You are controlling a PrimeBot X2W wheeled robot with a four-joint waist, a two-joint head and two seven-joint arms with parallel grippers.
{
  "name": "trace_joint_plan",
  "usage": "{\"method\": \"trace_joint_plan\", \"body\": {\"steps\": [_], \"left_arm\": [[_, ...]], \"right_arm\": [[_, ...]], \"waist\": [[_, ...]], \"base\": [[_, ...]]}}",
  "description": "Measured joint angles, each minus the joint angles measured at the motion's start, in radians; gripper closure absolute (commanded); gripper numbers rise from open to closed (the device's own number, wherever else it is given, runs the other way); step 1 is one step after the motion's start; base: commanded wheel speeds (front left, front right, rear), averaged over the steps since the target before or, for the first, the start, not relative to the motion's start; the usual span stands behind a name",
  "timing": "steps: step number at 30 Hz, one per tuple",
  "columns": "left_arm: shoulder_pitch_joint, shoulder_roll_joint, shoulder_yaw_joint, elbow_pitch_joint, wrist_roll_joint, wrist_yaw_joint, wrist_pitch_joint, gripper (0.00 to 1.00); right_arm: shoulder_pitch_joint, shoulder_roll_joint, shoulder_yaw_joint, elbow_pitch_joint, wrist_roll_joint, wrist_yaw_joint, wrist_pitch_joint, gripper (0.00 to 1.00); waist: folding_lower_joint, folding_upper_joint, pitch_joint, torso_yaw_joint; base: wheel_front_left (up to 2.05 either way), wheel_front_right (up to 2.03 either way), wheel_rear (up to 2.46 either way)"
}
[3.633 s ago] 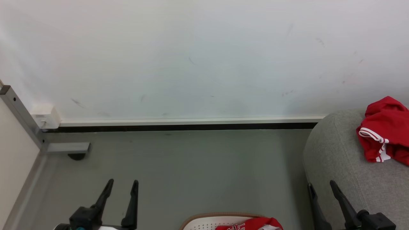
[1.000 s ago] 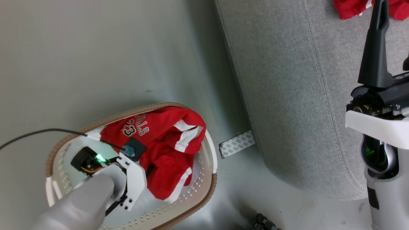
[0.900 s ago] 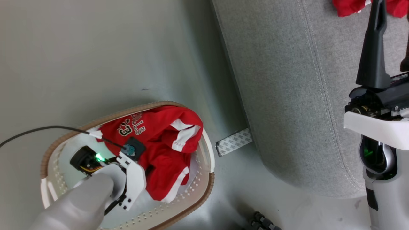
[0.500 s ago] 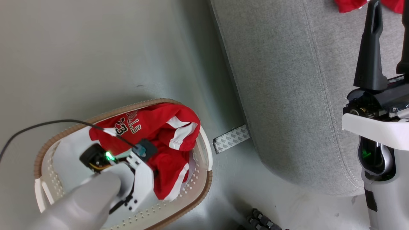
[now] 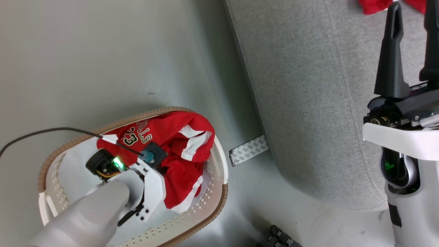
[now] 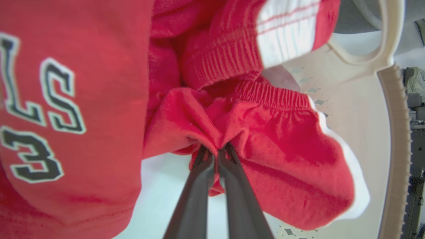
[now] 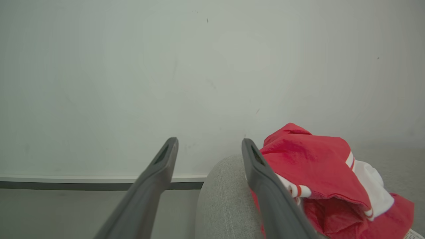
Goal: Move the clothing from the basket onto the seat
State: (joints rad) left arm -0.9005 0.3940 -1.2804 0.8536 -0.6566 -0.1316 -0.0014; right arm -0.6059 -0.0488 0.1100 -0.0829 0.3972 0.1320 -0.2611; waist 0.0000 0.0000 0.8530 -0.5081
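Note:
The white perforated basket [image 5: 224, 197] with its tan rim stands on the floor at the lower left. Red clothing [image 5: 178, 137] with white panels and a "23" fills its right half. My left wrist [image 5: 147, 178] reaches down into the basket and hides the fingers in the head view. In the left wrist view my left gripper [image 6: 214, 153] is shut on a bunched fold of the red clothing [image 6: 265, 132], near the basket's rim [image 6: 395, 132]. My right gripper [image 5: 411, 44] stands open above the grey seat [image 5: 308, 85]. Another red garment [image 7: 315, 166] lies on the seat beside the right gripper [image 7: 209, 146].
A patterned white strip [image 5: 248, 150] lies on the grey floor between basket and seat. A black cable [image 5: 51, 132] runs left from my left wrist. A dark ribbed part [image 5: 279, 238] shows at the bottom edge. A pale wall [image 7: 199, 66] rises behind the seat.
The head camera has tilted from the wall down to the basket. Over the last second my left wrist edged right, further over the red clothing. The right gripper's second finger has come further into the picture.

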Motion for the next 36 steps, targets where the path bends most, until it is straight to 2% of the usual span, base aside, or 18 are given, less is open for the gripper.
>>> {"method": "trace_joint_plan", "body": {"steps": [5, 12, 17, 26, 30, 36], "left_arm": [[0.015, -0.001, 0.0, 0.0, -0.031, 0.0, -0.037, 1.0], [0.081, -0.05, 0.0, -0.005, -0.086, 0.0, -0.139, 1.0], [0.123, -0.095, 0.0, -0.026, -0.119, 0.0, -0.198, 1.0], [0.163, -0.135, 0.004, -0.058, -0.165, 0.0, -0.257, 1.0], [0.186, -0.149, 0.058, -0.101, -0.167, 0.0, -0.261, 1.0], [0.237, -0.156, 0.159, -0.193, -0.098, 0.0, -0.263, 1.0]], "right_arm": [[-0.005, 0.0, 0.004, 0.017, -0.006, 0.0, 0.0, 0.0], [0.028, 0.001, -0.01, 0.054, -0.063, 0.0, 0.0, 0.0], [0.082, 0.002, -0.025, 0.096, -0.114, 0.0, 0.0, 0.0], [0.19, 0.0, -0.024, 0.17, -0.161, 0.0, 0.0, 0.0], [0.23, -0.019, -0.016, 0.197, -0.159, 0.0, 0.0, 0.0], [0.284, -0.047, -0.004, 0.221, -0.142, 0.0, 0.0, 0.0]], "waist": [[0.0, 0.0, -0.035, -0.005], [0.0, 0.0, -0.145, 0.022], [0.0, 0.0, -0.254, 0.058], [-0.0001, 0.0, -0.463, 0.15], [-0.0002, 0.0, -0.555, 0.195], [-0.0003, 0.0, -0.678, 0.269]], "base": [[0.0, 0.0, 0.0], [0.0, 0.0, 0.0], [0.0, 0.0, 0.0], [0.0, 0.0, 0.0], [0.0, 0.0, 0.0], [0.0, 0.0, 0.0]]}}
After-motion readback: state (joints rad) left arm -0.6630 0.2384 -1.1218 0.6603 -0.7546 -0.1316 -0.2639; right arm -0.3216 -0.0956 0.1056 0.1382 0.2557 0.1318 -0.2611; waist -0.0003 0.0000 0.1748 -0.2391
